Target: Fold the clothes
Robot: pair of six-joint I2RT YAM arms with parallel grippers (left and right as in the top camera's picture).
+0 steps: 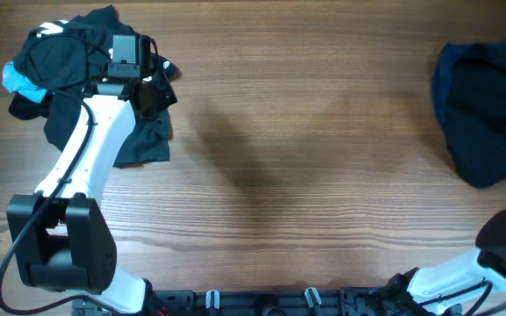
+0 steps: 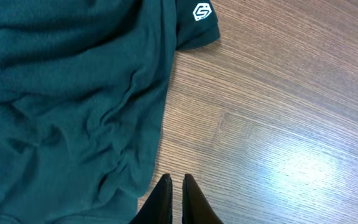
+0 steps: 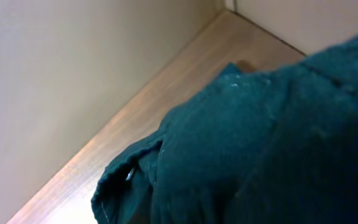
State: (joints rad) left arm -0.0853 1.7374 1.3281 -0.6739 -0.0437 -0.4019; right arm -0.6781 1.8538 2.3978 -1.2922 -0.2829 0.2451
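A heap of black clothes lies at the table's far left, with a light-blue piece at its left edge. My left gripper hovers over the heap's right edge. In the left wrist view its fingertips are pressed together with nothing between them, just right of a dark garment bearing a small white logo. A dark navy cloth hangs from my right gripper at the far right. Dark fabric covers the lower right of the right wrist view and my right fingers do not show there.
My right arm reaches up from the front right corner, holding the navy cloth. Bare wooden table stretches between the heap and the navy cloth. A pale wall borders the table beyond the navy cloth.
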